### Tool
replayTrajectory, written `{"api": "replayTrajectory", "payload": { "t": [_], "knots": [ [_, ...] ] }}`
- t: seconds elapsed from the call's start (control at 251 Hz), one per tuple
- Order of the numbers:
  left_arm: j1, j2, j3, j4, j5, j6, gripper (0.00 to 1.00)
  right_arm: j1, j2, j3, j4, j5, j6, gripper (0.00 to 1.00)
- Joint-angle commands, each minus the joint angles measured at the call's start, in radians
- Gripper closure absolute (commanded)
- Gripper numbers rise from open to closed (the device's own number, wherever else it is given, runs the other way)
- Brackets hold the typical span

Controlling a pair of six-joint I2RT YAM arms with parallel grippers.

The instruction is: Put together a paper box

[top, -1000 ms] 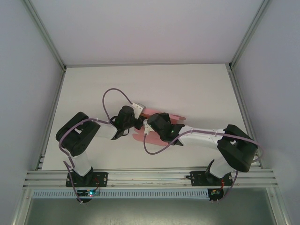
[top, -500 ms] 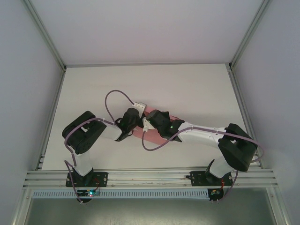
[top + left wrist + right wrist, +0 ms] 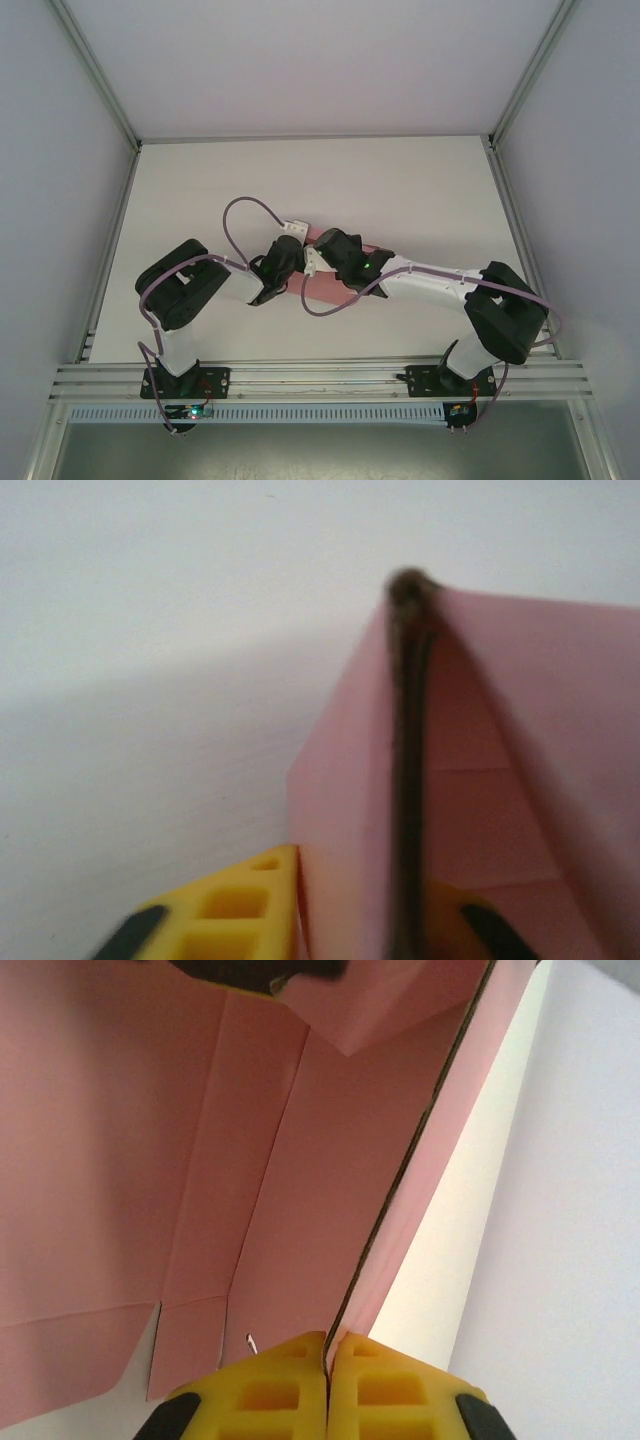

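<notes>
Top external: over the last second the left arm has moved only slightly, and the two wrists still meet mid-table over the paper box. Less pink lies spread flat than before. Judgement: panels are being raised, so folding is under way but not finished.

Right wrist: right gripper is clenched on the edge of an upright wall, with creased floor panels and loose flaps to its left.

Left wrist: left gripper straddles a folded corner, yellow pads on either side. Whether it is pinching or just released, I cannot tell.

The card is thin and pink, dark at the cut edges.
</notes>
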State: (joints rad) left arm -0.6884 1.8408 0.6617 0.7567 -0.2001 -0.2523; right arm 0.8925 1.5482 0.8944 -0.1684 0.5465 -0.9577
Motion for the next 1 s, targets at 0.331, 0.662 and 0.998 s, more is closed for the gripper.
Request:
{"api": "replayTrajectory", "payload": {
  "t": [0.331, 0.662, 0.998],
  "knots": [
    [0.188, -0.349, -0.207, -0.043, 0.404, -0.03, 0.48, -0.018, -0.01, -0.028, -0.132, -0.126, -0.037, 1.0],
    [0.225, -0.359, -0.193, -0.111, 0.358, -0.009, 0.48, -0.018, -0.01, -0.027, -0.124, -0.128, -0.055, 1.0],
    [0.291, -0.243, -0.146, -0.036, 0.555, -0.058, 0.41, -0.01, 0.068, -0.044, -0.048, -0.039, -0.086, 1.0]
  ]
}}
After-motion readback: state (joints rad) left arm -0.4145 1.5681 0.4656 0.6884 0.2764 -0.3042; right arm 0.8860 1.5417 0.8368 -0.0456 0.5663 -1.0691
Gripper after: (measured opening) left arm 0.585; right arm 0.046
